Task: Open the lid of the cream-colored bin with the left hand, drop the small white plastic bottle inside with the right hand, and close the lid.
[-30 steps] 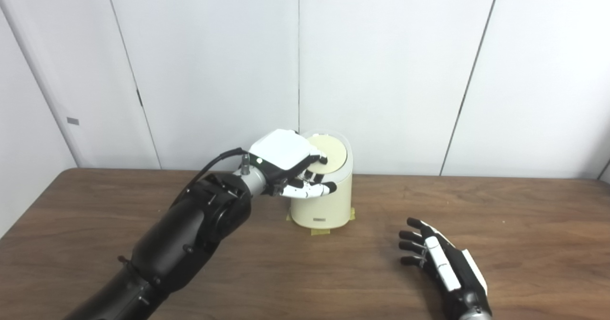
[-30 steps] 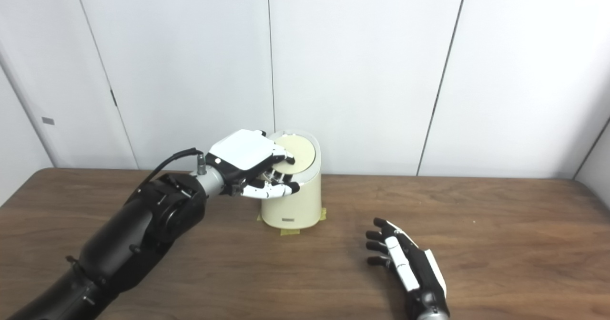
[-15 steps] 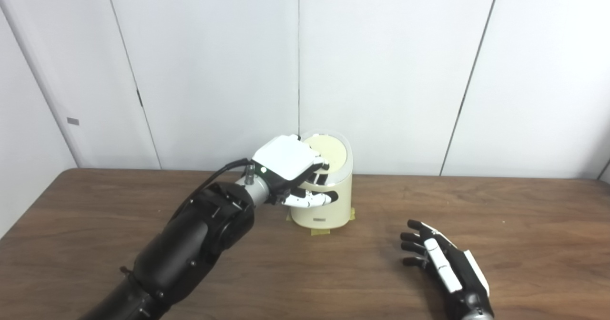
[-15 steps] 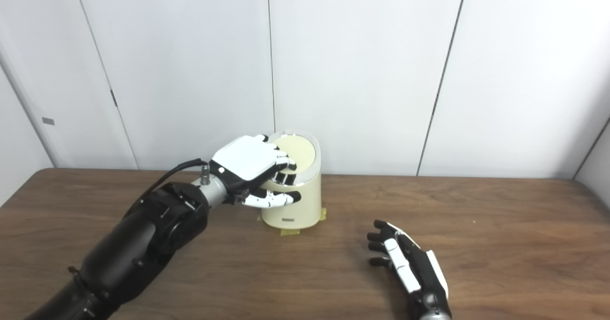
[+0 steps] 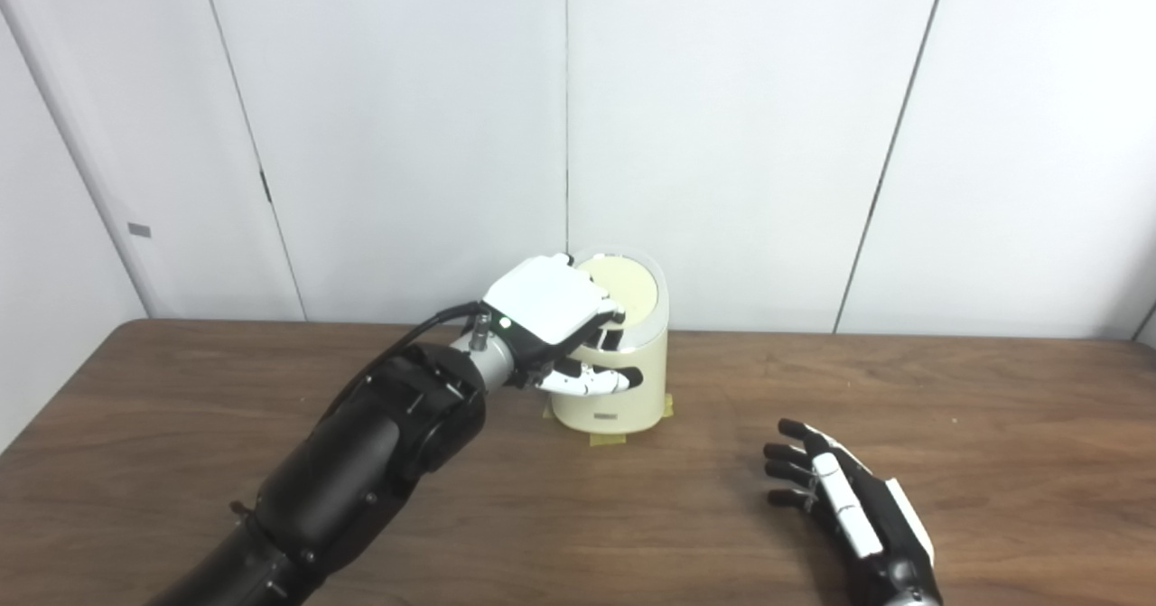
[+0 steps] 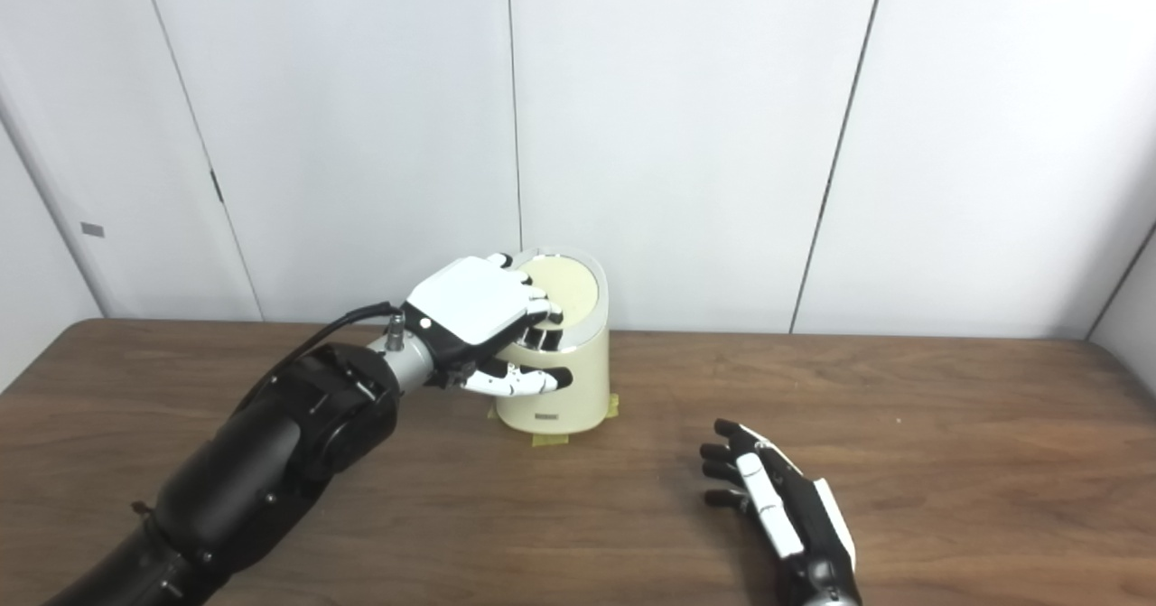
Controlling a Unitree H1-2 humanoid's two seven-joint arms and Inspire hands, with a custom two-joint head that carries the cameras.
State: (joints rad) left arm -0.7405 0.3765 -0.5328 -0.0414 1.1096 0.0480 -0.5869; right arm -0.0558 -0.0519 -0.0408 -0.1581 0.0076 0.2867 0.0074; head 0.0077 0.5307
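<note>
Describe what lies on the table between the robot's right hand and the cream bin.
Nothing: only bare brown table separates the right hand from the bin. Both eye views show this stretch bare; no bottle is visible there.

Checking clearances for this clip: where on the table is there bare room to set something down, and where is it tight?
Bare wood lies right of the cream-colored bin, beyond the right hand, open on the table. The near strip between the left arm and right hand is bare too. It is crowded at the bin's lid, where the left hand rests.
</note>
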